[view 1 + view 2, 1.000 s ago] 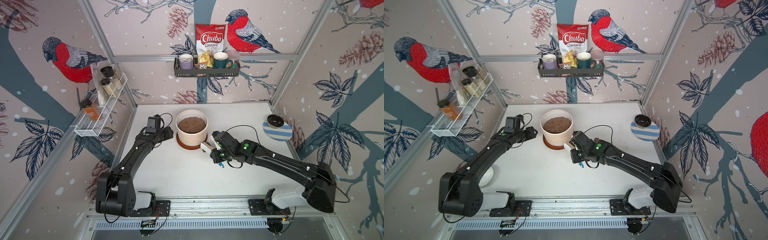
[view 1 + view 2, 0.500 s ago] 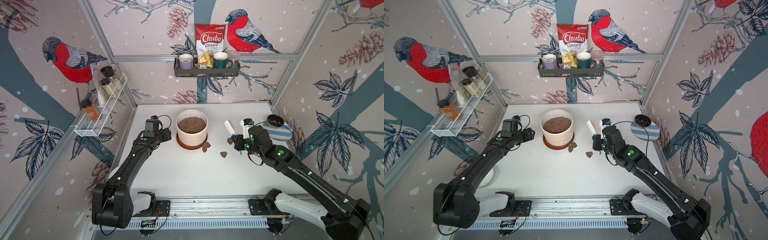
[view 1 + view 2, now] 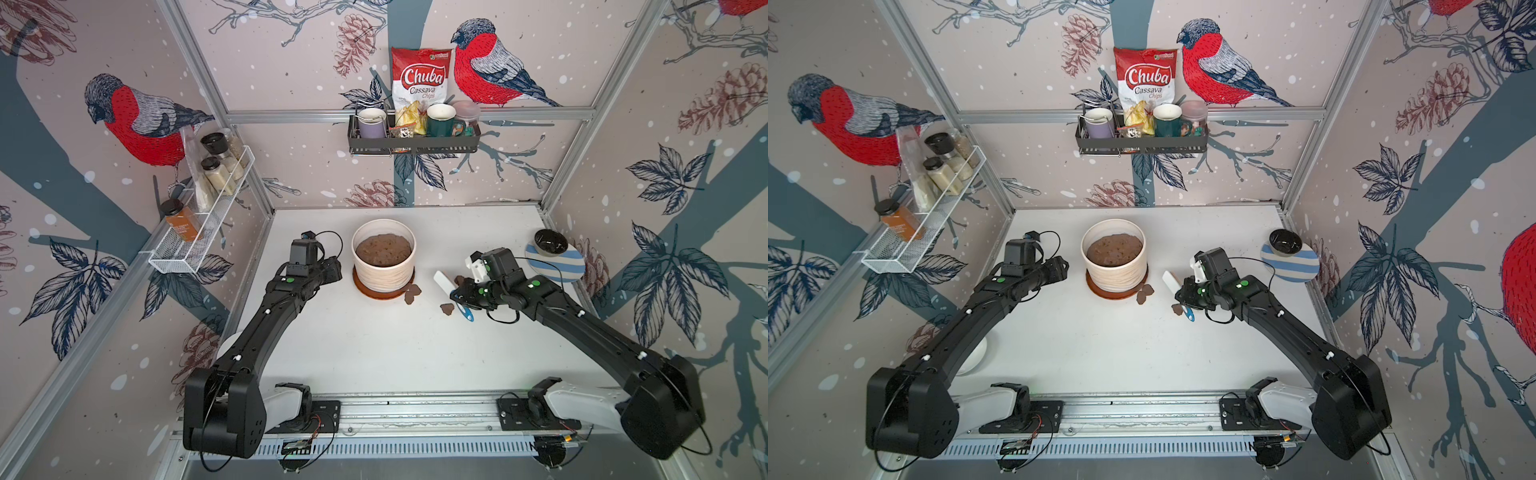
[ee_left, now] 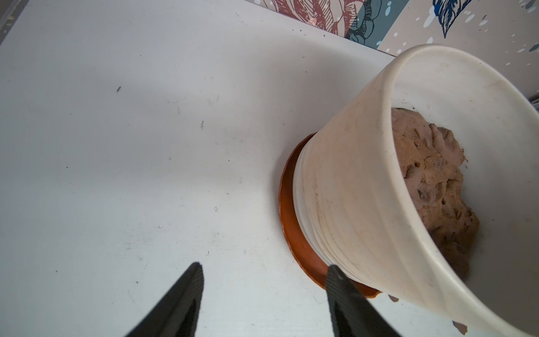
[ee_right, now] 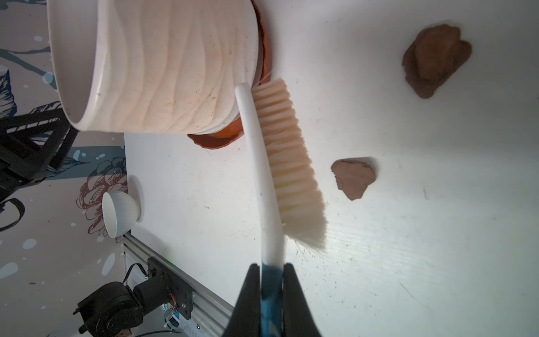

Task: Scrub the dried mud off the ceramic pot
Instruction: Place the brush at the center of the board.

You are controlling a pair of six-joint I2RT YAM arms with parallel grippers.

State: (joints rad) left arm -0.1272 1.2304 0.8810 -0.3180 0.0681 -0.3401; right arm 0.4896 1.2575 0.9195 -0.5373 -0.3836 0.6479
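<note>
Quick one from us: the whole next move hangs on how the brush lines up with the pot. Our right fingers (image 5: 250, 294) are clamped on the blue handle of the brush (image 5: 264, 163). Its long axis runs straight out from them toward the foot of the ceramic pot (image 5: 163, 67).

So the pot sits dead ahead of those fingers, just past the brush tip, and in both top views the tip stops short of the wall. The bristles point out sideways, away from the pot, so we reckon a wrist roll comes before any more scrubbing.

Loose bits of dried mud (image 5: 354, 176) lie on the desk ahead of the fingers, off to one side of the brush.

Our left fingers (image 4: 180, 300) are spread with nothing between them, just beside the saucer (image 4: 294, 233). That arm is the nearer one and looks handy for steadying the pot. The ribbed wall looks mostly clean to us, just faint staining.
</note>
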